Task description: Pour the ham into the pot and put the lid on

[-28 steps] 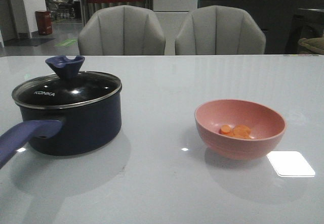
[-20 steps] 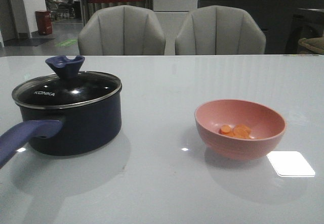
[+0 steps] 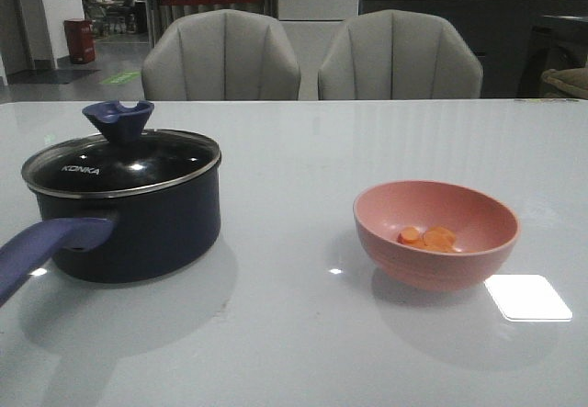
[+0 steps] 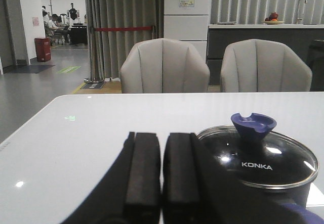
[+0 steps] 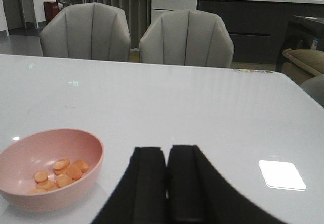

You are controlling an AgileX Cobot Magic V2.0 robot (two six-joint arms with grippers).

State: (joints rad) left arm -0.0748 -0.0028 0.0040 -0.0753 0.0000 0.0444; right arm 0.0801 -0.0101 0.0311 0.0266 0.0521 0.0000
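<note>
While both end effectors [image 4: 162, 178] [image 5: 167, 183] sit slightly open, lid [image 3: 121, 162] on pot [image 3: 138, 228], bare table [image 3: 294, 333] around.

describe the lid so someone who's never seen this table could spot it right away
On the white table, look to the left side for the dark navy pot with the long purple-blue handle. The lid sits on top of it: dark glass, silver rim, white KONKA lettering and a notched purple-blue knob, unlike the open pink bowl.

Navy pot [image 3: 138, 228], purple-blue handle [image 3: 46, 246] and knob [image 3: 118, 118]; the dark lid [image 3: 119, 163] has a silver rim and white lettering. Orange ham [image 3: 429, 238] lies in a pink bowl [image 3: 435, 232] on a glossy white table [image 3: 294, 150].
</note>
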